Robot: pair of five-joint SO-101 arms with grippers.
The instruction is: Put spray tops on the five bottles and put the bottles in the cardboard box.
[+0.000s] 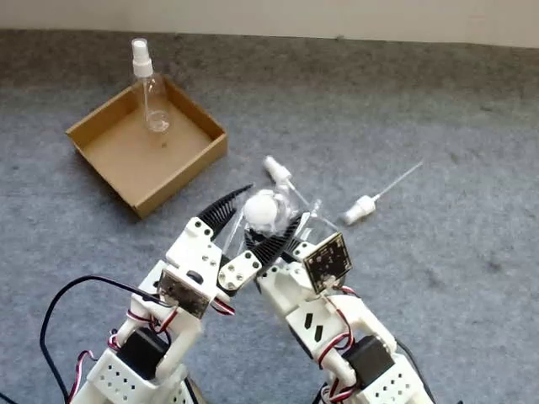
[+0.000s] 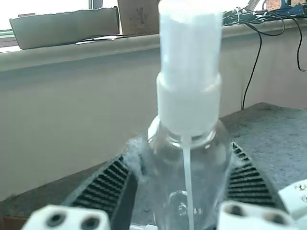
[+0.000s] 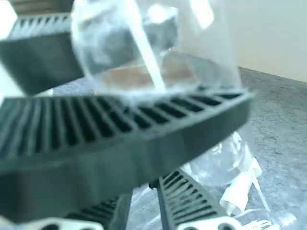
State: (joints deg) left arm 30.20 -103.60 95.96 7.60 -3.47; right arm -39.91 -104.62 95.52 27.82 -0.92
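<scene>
Grey carpeted counter [image 1: 438, 126] under everything. Far left on it, an open cardboard box [image 1: 181, 189], with one capped bottle [image 1: 153, 97] standing upright inside near the far corner.

Along the near edge, the left arm [image 1: 168, 316] and the right arm [image 1: 341, 328], side by side, both stretched forward and angled inward, wrists close together near the middle of the counter, well apart from the box.

Left gripper [image 2: 180, 158]: partly open around the held bottle [image 2: 187, 191], ribbed black fingers [image 2: 108, 189] against either side of the clear body below the shoulder. Held bottle upright in that grip, directly ahead of the wrist. Fitted spray top [image 2: 188, 81] white, seated on the neck, with its thin tube running down inside the clear body.

Right gripper [image 3: 144, 191]: just beside the left one and lower, close under the held bottle, fingers almost together with a slim gap, nothing seen between them.

Just beyond the two grippers, a lying bottle [image 3: 218, 165], clear, on its side on the counter. To the right, a loose spray top [image 1: 362, 208] with a long thin tube pointing away to the far right. Nearer the box side, a second spray top [image 1: 276, 168], also lying on the counter.
</scene>
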